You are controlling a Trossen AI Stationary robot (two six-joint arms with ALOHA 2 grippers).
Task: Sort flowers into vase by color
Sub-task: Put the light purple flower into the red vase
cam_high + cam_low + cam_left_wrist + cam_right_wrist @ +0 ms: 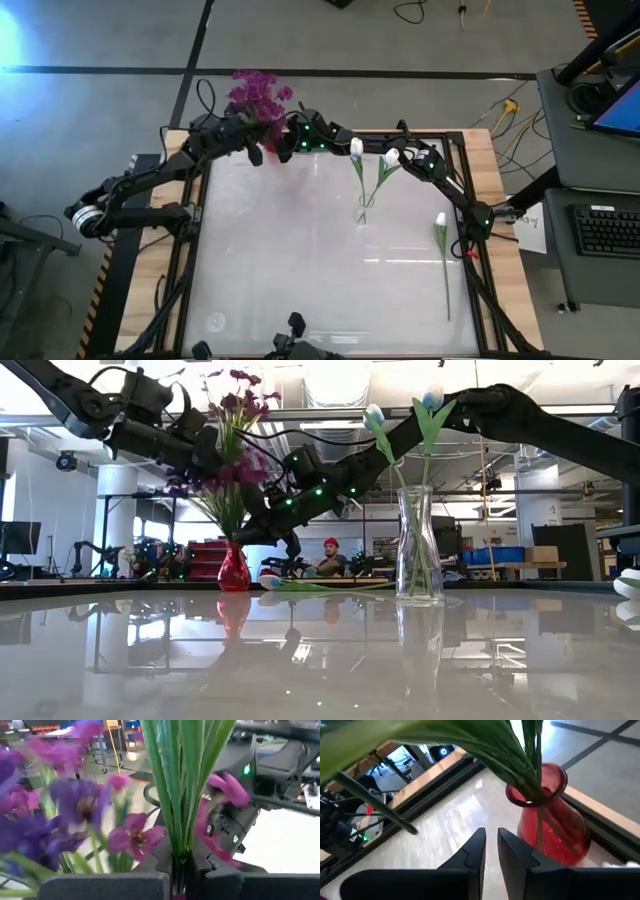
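Purple flowers (pixel 258 95) are standing bunched in the red vase (pixel 552 820) at the far edge of the surface (pixel 280 260), towards its left side, their blossoms spreading out above the vase mouth. The left claw (pixel 182 865) is reaching in beside that bunch and is clamping together on a cluster of green stalks (pixel 177 785), with purple blossoms crowding around it. The right arm is stretching across the far side of the surface to the same vase, and the right claw (pixel 491 850) is hovering just beside the vase's neck, its fingers sitting almost together with only a slim gap and nothing between them. Two white tulips (pixel 356 148) are leaning apart in the clear glass vase (pixel 420 550), which is standing near the middle of the surface, well apart from the red one. A third white tulip (pixel 443 265) is lying flat along the right side of the surface, its bud pointing towards the far edge
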